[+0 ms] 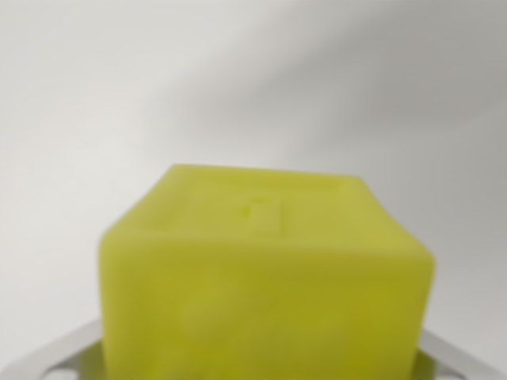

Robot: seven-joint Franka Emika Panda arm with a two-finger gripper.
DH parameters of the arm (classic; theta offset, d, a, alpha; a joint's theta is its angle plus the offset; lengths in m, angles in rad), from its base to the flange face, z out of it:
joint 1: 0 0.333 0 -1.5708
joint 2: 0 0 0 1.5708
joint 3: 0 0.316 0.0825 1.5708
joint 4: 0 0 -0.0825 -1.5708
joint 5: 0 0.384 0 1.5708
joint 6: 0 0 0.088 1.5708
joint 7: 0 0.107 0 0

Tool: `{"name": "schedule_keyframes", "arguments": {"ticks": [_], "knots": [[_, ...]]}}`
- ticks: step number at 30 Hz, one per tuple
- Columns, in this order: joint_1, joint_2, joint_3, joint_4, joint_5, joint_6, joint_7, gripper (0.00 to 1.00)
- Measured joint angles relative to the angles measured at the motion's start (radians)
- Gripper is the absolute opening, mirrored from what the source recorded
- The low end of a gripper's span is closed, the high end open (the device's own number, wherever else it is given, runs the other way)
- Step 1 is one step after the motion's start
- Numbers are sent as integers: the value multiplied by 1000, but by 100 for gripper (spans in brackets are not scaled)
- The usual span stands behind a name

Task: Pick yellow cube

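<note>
The yellow cube [265,293] fills the lower middle of the wrist view, very close and blurred, with a small raised mark on its top face. Pale grey parts of my gripper [261,370] show at the bottom left and bottom right corners, pressed against the cube's two sides. The fingertips themselves are hidden behind the cube. The gripper looks shut on the cube.
Behind the cube there is only a plain white surface [238,79], with a soft grey shadow across the upper right.
</note>
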Motion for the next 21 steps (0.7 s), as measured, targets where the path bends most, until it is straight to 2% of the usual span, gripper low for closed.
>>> {"name": "schedule_keyframes", "arguments": {"ticks": [21], "knots": [[0,-146,0,20,-3,-167,2,0]]}}
